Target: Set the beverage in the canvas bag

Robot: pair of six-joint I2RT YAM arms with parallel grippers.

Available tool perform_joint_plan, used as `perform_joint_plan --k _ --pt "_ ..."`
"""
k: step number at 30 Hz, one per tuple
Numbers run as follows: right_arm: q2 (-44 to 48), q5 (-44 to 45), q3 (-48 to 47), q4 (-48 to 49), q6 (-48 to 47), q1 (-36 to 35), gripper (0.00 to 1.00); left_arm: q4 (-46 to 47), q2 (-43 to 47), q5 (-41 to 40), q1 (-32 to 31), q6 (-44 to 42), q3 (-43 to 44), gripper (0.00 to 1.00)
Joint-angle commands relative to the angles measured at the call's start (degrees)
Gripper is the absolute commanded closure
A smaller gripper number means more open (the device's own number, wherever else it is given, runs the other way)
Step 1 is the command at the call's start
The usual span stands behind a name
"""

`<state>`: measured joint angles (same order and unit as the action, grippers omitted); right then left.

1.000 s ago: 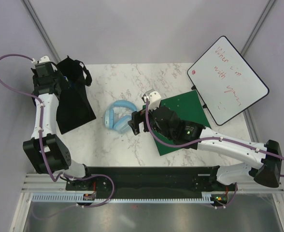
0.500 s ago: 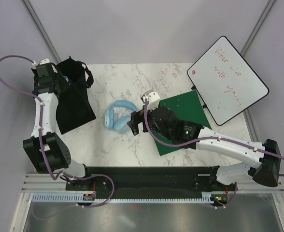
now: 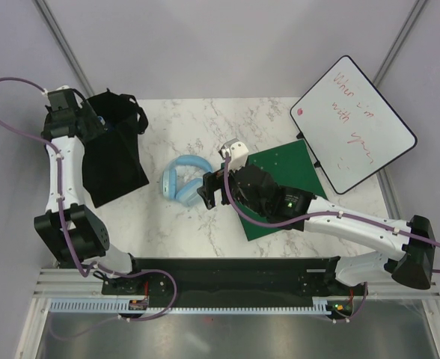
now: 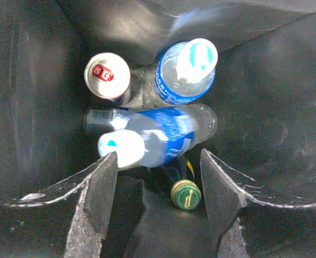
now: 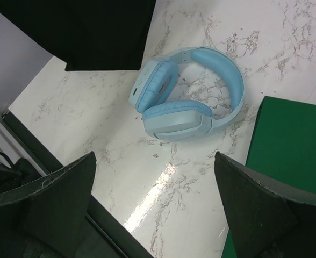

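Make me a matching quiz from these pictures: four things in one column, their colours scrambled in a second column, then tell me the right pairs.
Column one:
1. headphones
2. canvas bag
3. flat mat under the right arm
4. can inside the bag, seen from above

Column two:
A. black
B. silver with a red tab
C. light blue
D. green

Pairs: 1-C, 2-A, 3-D, 4-B
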<state>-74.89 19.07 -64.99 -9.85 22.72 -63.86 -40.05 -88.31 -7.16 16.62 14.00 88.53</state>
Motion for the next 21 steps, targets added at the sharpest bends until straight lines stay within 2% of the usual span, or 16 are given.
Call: perform_joint_plan --k 1,13,19,21 --pt "2.3 0.1 -0.5 1.8 0.6 0.1 0.02 -4.9 1.7 -0.9 0.0 -2.1 6.5 0.30" --pt "2.6 1.2 -0.7 1.1 1.5 0.2 0.02 -5.7 5.3 0.7 0.0 -2.5 9.9 0.29" --pt "2.6 1.8 -1.5 0.2 1.5 0.2 0.02 -6.1 7.6 6.9 -0.1 -2.5 14.1 0.27" --pt "2.6 2.5 -2.2 -1.1 1.3 0.2 0.02 -6.1 8.9 11.2 -0.5 -2.2 16.1 0.26"
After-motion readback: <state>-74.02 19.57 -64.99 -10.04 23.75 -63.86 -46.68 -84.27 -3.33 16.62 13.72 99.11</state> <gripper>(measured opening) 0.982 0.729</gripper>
